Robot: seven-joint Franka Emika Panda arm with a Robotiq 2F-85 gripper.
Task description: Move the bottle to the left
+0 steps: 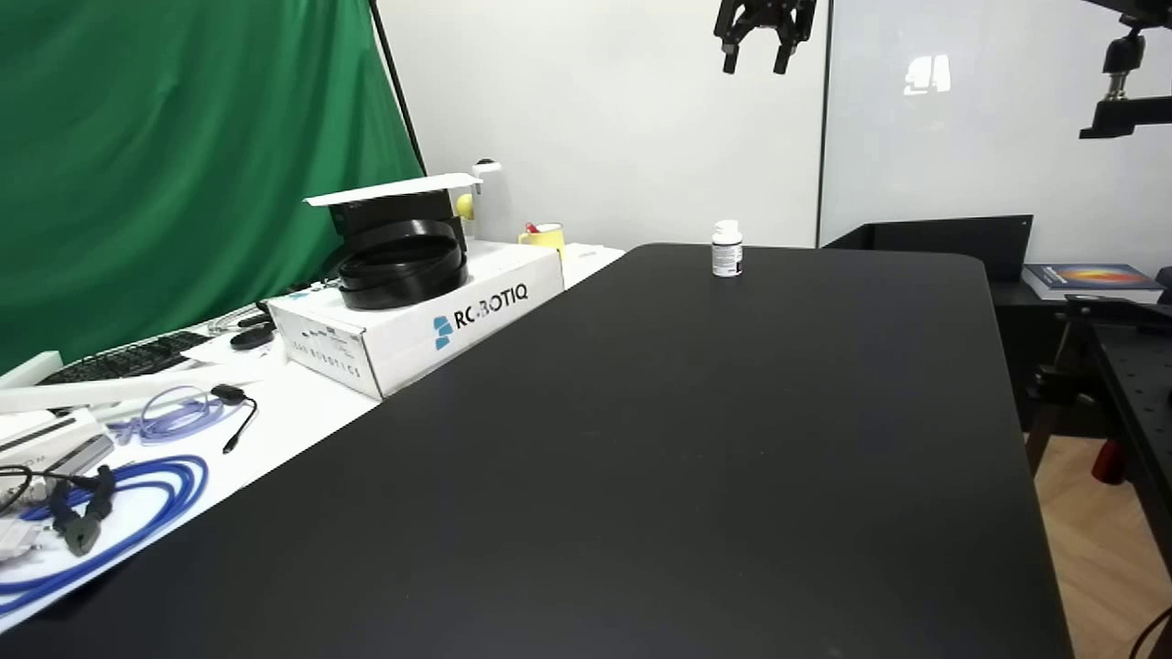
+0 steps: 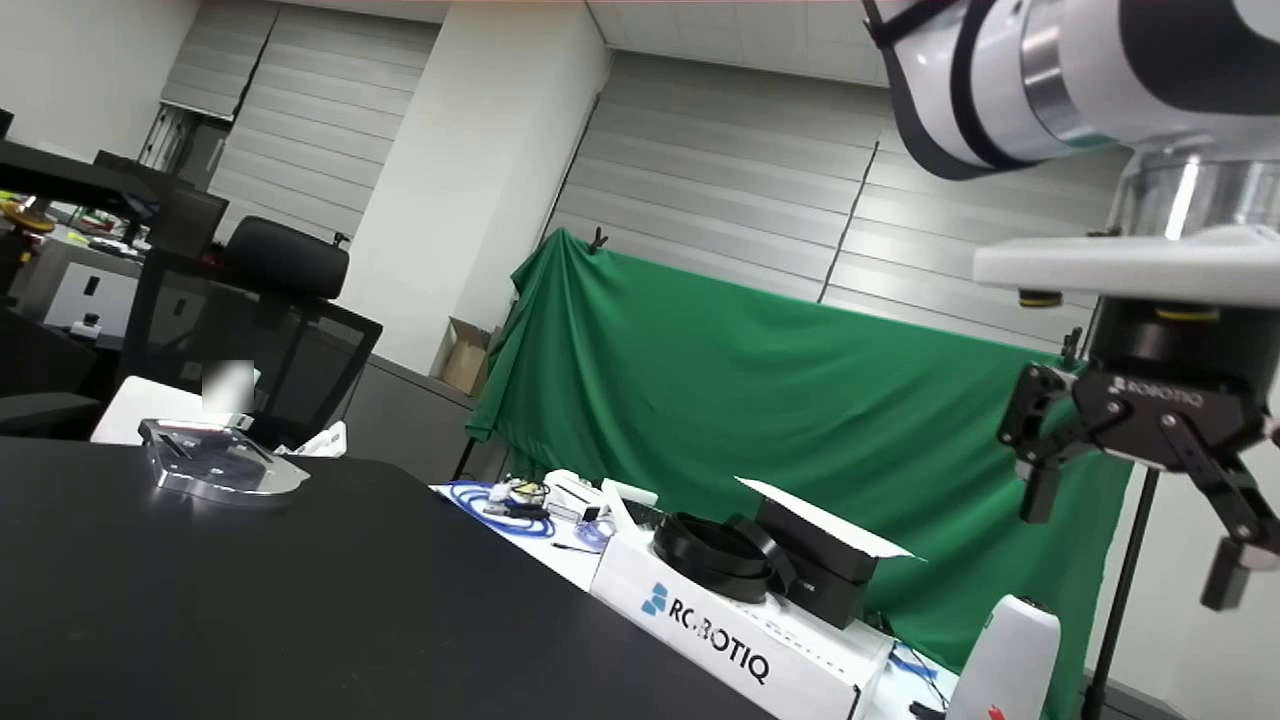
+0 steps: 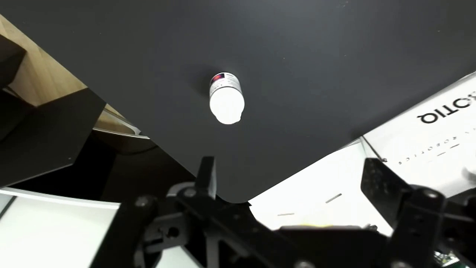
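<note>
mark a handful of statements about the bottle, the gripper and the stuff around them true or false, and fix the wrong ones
1. The bottle stands upright on the black table. True.
2. The gripper is open. True.
3. The gripper is touching the bottle. False: the two are apart, with nothing gripping the bottle.
4. A black ring-shaped object rests on top of the white cardboard box. True.
5. What hangs behind the white cardboard box is red. False: the curtain there is green.
</note>
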